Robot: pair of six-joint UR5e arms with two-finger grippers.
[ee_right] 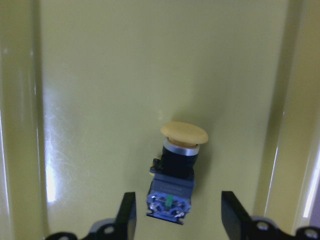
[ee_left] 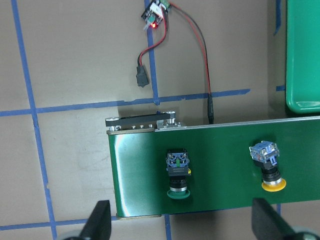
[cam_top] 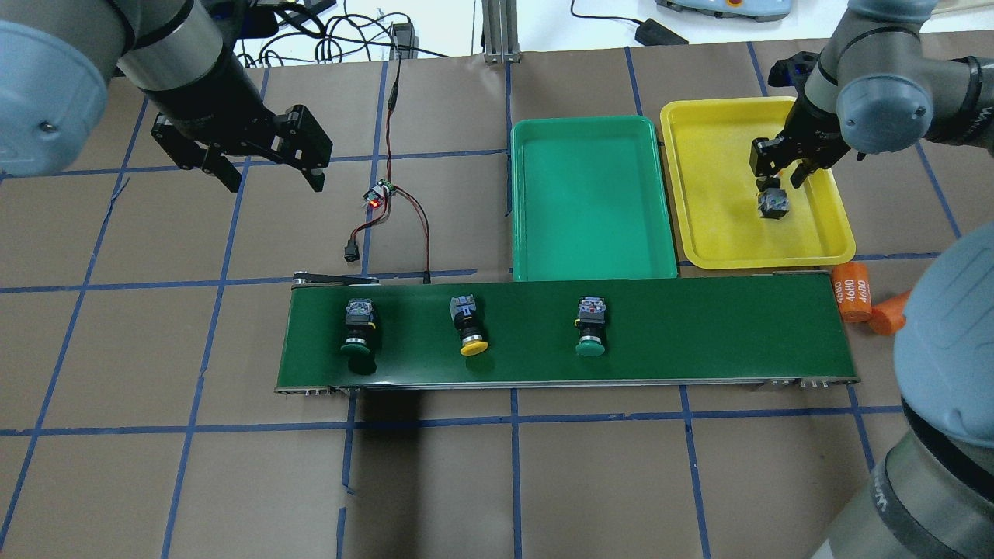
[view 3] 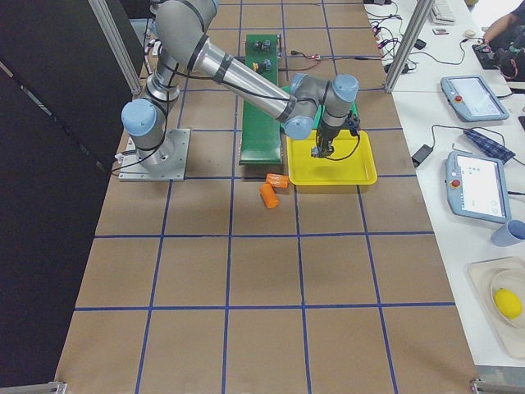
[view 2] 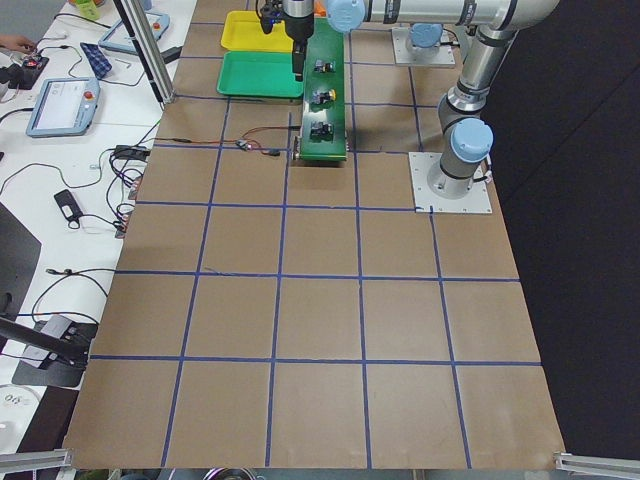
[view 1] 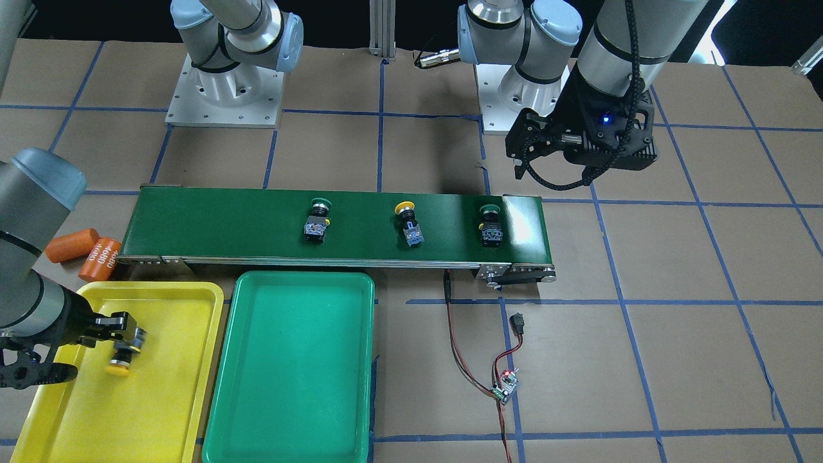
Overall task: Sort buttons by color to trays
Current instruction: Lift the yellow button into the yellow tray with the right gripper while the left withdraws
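- Yellow tray and green tray lie side by side at the front view's near edge. The right hand hangs low over the yellow tray, with a yellow button just below it.
- Beyond them, three more sit well apart in a row on the belt: green button, second yellow button, second green button. Orange cylinders lie on the table at the belt's end.
- Overhead, the left hand hovers over bare table, away from the belt, spread wide and empty. A circuit board with a red light lies near it.
- From the left end, belt and trays are far and small; neither hand can be judged there.
- From the right end, the near arm reaches over the yellow tray.
- Left wrist view: the fingers stand wide apart with nothing between them, away from the green button and second yellow button.
- Right wrist view: the fingers stand apart on either side of the yellow button, clear of it. It lies on its side on the tray floor, cap pointing away from the hand.
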